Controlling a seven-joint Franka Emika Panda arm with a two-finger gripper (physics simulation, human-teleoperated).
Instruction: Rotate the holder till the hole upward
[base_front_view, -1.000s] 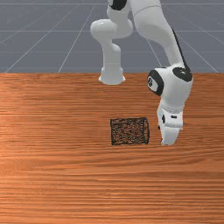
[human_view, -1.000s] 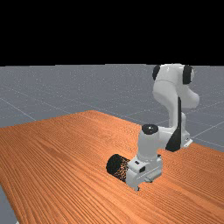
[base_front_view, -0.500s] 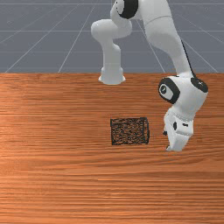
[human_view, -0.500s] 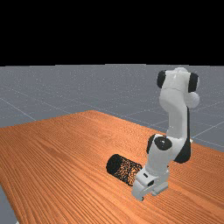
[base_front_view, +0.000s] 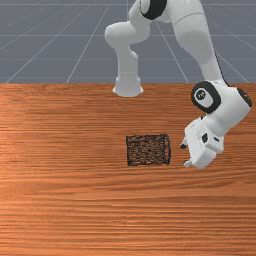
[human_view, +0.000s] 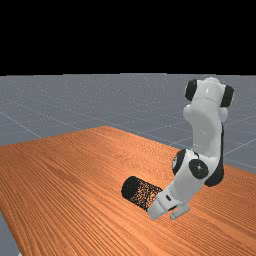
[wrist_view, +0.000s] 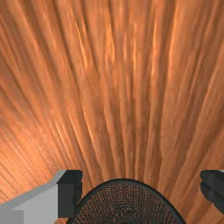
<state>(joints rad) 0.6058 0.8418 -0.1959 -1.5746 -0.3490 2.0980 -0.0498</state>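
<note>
Holding jaws spread wide, pinching nothing. Aiming them at the front view's right end of the mesh cylinder holder, just beside it, with a small gap in between. In the wrist view, catching a dark round end rim in line with the space between the jaws. As for the holder: lying on its side on the wooden bench, long axis running left to right in the front view, so not upright. Can't tell which end has the hole.

Step in hand, as judged: lining up on the end, ahead of a grasp; no rotation done. Next: ease toward the front view's left, get the jaws across the end or its wall, close, check the grip, then lift and tip until the hole faces up. Watch for bumping the rim and rolling or sliding the holder.

Pose: reaching with the arm from the base at the far side, out to the front view's right of the holder. Bending at the wrist joint, slanting low, down and inward toward the holder, clearly tilted rather than straight down.
</note>
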